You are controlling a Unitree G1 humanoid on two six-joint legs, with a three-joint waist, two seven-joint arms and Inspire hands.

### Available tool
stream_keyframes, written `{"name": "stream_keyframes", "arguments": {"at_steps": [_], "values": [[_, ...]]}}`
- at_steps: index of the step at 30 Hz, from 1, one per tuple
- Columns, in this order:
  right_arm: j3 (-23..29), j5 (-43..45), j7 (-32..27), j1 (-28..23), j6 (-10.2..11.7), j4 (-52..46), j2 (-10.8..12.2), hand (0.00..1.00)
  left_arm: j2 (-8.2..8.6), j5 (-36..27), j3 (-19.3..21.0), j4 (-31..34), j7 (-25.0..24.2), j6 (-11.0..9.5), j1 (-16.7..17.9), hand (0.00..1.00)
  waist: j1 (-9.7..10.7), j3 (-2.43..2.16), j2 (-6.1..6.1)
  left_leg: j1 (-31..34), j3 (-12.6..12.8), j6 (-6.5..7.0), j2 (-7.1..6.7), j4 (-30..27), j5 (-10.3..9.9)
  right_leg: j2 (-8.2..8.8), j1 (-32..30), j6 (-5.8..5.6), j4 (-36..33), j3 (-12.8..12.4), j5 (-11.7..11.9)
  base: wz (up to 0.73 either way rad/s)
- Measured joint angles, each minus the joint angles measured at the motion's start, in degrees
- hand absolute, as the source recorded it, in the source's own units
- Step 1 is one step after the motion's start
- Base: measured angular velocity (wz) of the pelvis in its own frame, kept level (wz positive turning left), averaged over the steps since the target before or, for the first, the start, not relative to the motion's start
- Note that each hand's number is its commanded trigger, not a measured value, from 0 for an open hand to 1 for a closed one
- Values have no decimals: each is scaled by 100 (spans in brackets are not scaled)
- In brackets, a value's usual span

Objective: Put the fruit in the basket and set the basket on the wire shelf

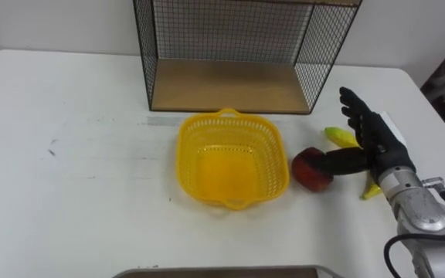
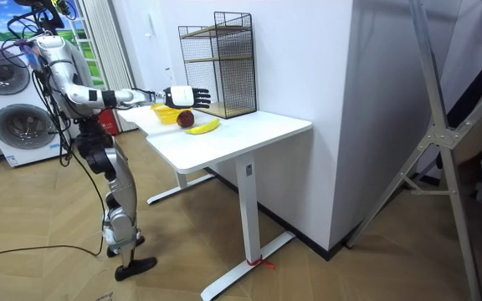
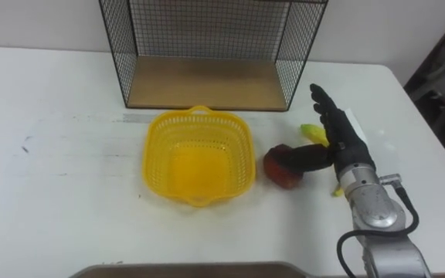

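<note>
An empty yellow plastic basket (image 1: 230, 158) sits on the white table (image 1: 68, 185), in front of the black wire shelf (image 1: 238, 54) with a wooden floor. A red apple (image 1: 310, 171) lies just right of the basket. My right hand (image 1: 373, 139) hovers over the apple's right side, fingers straight, thumb stretched out above the apple. A yellow banana (image 1: 341, 137) lies behind and under the hand, mostly hidden by it. In the room view I stand at the table's long front side with the right hand (image 2: 187, 96) stretched over the fruit.
The table's right edge (image 1: 439, 147) runs close past the hand. The shelf's open front faces the basket. A dark edge (image 1: 222, 272) shows at the bottom. A washing machine (image 2: 7, 109) stands behind me.
</note>
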State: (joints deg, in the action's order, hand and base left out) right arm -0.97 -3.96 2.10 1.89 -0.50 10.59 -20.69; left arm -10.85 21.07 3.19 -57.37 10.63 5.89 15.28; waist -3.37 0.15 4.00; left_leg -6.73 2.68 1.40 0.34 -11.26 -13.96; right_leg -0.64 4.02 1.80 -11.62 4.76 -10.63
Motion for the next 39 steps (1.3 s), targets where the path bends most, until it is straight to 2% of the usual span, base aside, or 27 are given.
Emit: {"name": "stream_keyframes", "arguments": {"at_steps": [4, 12, 39], "values": [[-1, 3, 52, -3, 7, 276, 18, 0, 0, 0, -2, -2, 0, 0, 0, 0, -6, 6, 47, 2, -2, 0, 16, 5, 0, -2, -1, 0, 4, 1, 2, 0], [-1, 13, 72, -9, 39, 450, 67, 0, 0, 0, 0, -18, 0, 0, 2, 0, -1, 8, 53, 6, 0, 0, 14, 7, 0, -5, -2, 1, 5, 5, 6, 0], [-35, 220, 309, -120, 37, 476, 127, 0, 0, -8, -10, -38, -3, 1, 13, 0, -13, -3, 19, 35, -2, 0, 12, 3, 0, -44, 4, 3, 0, 7, 24, 0]]}}
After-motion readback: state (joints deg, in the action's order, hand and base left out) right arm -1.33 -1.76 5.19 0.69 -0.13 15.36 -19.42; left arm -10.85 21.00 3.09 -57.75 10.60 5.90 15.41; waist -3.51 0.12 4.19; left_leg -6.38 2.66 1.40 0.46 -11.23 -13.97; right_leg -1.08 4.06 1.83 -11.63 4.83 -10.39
